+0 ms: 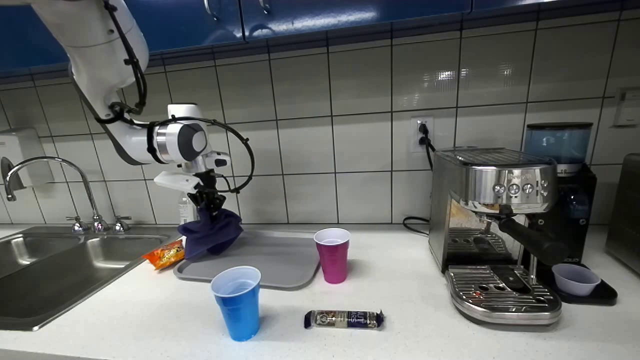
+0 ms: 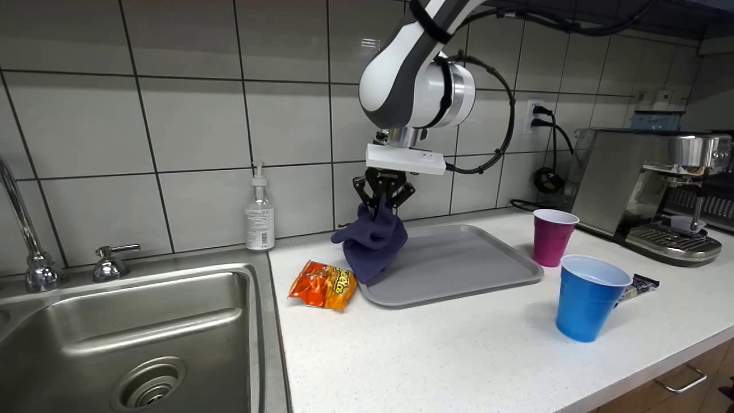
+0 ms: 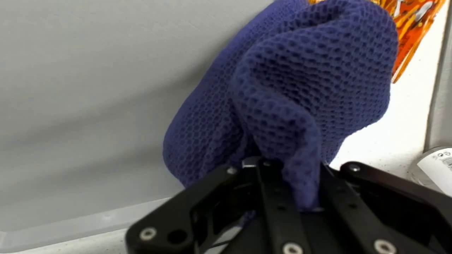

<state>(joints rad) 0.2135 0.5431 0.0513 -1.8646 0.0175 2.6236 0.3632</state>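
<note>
Cloth (image 3: 339, 67): dark purple-blue, waffle-textured, rumpled. Upper part is pinched tight in the gripper (image 3: 295, 167), one narrow fold poking up between its jaws. Rest hangs in loose folds directly beneath the gripper, spreading wider than the grip.

Wrist view close above cloth (image 3: 282, 91)

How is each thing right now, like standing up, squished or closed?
Purple waffle-weave cloth: bunched up, pinched
Fingers: shut on the cloth
Gray tray: flat on the counter
Blue plastic cup: upright
Magenta plastic cup: upright
Orange snack bag: lying down, wrinkled
Wrapped snack bar: lying flat
Pump bottle: upright
Faucet: not running
Espresso machine: nothing pouring; can't tell if on
Blue cabinets: closed
</note>
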